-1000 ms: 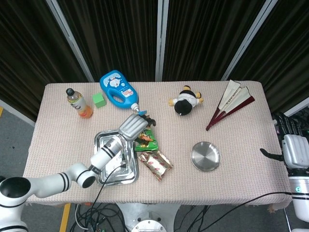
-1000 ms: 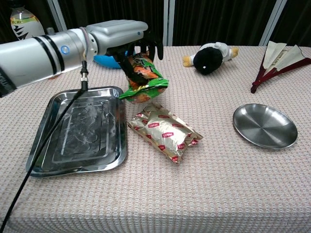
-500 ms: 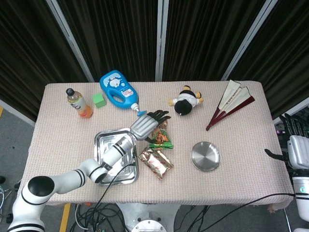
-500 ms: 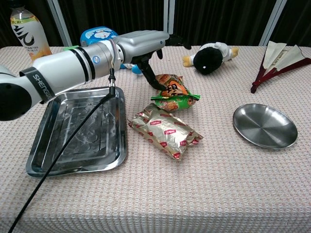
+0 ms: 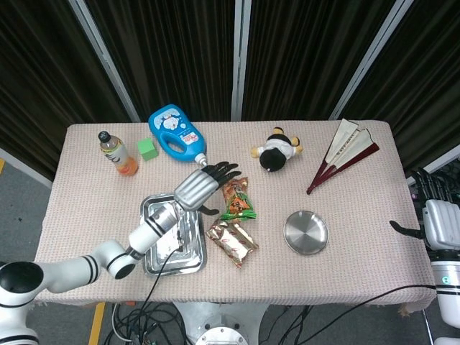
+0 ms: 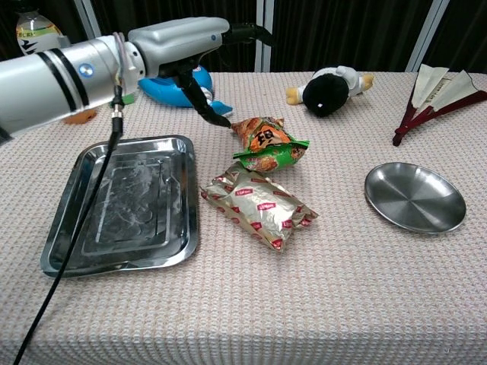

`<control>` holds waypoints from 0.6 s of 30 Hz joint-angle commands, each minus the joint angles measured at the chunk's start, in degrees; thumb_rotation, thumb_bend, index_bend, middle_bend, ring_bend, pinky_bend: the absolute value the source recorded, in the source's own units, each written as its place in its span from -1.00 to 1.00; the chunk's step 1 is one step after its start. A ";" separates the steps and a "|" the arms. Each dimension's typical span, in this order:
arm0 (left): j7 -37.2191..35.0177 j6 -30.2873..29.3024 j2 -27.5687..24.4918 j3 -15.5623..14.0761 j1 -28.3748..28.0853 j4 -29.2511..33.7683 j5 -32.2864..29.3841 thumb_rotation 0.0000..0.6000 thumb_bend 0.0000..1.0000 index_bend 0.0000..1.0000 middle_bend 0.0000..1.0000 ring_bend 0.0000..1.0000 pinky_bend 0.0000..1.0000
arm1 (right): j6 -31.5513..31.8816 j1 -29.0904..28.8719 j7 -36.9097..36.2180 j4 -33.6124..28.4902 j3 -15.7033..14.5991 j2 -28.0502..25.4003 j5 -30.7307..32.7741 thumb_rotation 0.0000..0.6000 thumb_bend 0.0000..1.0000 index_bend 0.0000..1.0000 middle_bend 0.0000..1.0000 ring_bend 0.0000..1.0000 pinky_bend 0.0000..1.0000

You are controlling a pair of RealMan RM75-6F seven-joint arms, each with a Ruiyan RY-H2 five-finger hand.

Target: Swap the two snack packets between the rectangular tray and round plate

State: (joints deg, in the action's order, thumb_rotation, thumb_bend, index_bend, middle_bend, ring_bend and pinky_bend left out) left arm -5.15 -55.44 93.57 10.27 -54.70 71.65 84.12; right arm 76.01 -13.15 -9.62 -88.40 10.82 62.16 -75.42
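Observation:
The green-and-orange snack packet (image 5: 238,200) (image 6: 268,143) lies on the tablecloth between the rectangular tray (image 5: 192,253) (image 6: 122,201) and the round plate (image 5: 305,232) (image 6: 415,196). Just in front of it lies the silver-and-red packet (image 5: 231,243) (image 6: 259,205), also on the cloth. Both tray and plate hold nothing. My left hand (image 5: 205,183) (image 6: 183,38) hovers above and to the left of the green packet, fingers spread and holding nothing. Off the table's right edge my right hand (image 5: 438,219) waits with its fingers apart, holding nothing.
Along the back stand a drink bottle (image 5: 115,153), a green cube (image 5: 148,149), a blue detergent bottle (image 5: 175,133), a plush toy (image 5: 277,151) and a folded fan (image 5: 345,151). A black cable (image 6: 76,220) hangs from my left arm across the tray.
My left hand carried the green packet to the right, let it go onto the cloth beside the silver packet, and has drawn back up and to the left. The right hand barely moved.

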 commanded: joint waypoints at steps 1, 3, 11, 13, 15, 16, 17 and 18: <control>5.09 -2.89 -7.56 -4.81 4.72 11.16 2.32 1.00 -0.83 -0.82 -0.85 -0.90 -0.51 | -0.36 -0.19 -0.15 0.15 0.08 -0.03 0.02 1.00 -1.00 -1.00 -1.00 -1.00 -1.00; 6.33 -3.48 -8.97 -7.14 5.70 13.78 4.54 1.00 -0.83 -0.82 -0.84 -0.90 -0.50 | -0.31 -0.22 -0.33 0.14 0.23 -0.24 -0.07 1.00 -1.00 -1.00 -1.00 -1.00 -1.00; 9.01 -6.80 -9.88 -13.82 7.09 16.07 15.78 1.00 -0.83 -0.80 -0.79 -0.86 -0.49 | -0.27 0.10 -1.83 -0.23 0.93 -1.59 0.55 1.00 -1.00 -1.00 -1.00 -1.00 -1.00; 10.20 -7.38 -9.64 -14.43 6.84 15.85 18.15 1.00 -0.83 -0.79 -0.78 -0.85 -0.49 | -0.50 0.11 -2.04 -0.15 1.01 -1.68 0.80 1.00 -1.00 -1.00 -1.00 -1.00 -1.00; 11.11 -7.94 -9.08 -14.62 6.47 15.85 20.20 1.00 -0.83 -0.78 -0.77 -0.85 -0.48 | -0.65 0.14 -2.33 -0.03 1.13 -1.65 1.14 1.00 -1.00 -1.00 -1.00 -1.00 -1.00; 11.14 -8.16 -8.69 -14.54 6.33 15.86 20.75 1.00 -0.83 -0.77 -0.76 -0.84 -0.47 | -0.67 0.16 -2.50 0.02 1.20 -1.64 1.27 1.00 -1.00 -1.00 -1.00 -1.00 -1.00; 11.12 -8.09 -8.19 -14.44 6.05 15.80 21.25 1.00 -0.83 -0.77 -0.76 -0.83 -0.47 | -0.70 0.20 -2.74 0.10 1.30 -1.65 1.44 1.00 -1.00 -1.00 -1.00 -1.00 -1.00; 11.29 -7.84 -7.83 -14.37 5.78 15.63 21.58 1.00 -0.83 -0.76 -0.75 -0.83 -0.46 | -0.79 0.21 -2.97 0.21 1.37 -1.69 1.56 1.00 -1.00 -1.00 -1.00 -1.00 -1.00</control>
State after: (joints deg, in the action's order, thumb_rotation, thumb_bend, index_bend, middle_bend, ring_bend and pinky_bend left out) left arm 5.75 -63.18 85.22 -3.96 -48.57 87.35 105.18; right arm 75.28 -12.96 -12.50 -88.26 12.12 60.49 -73.95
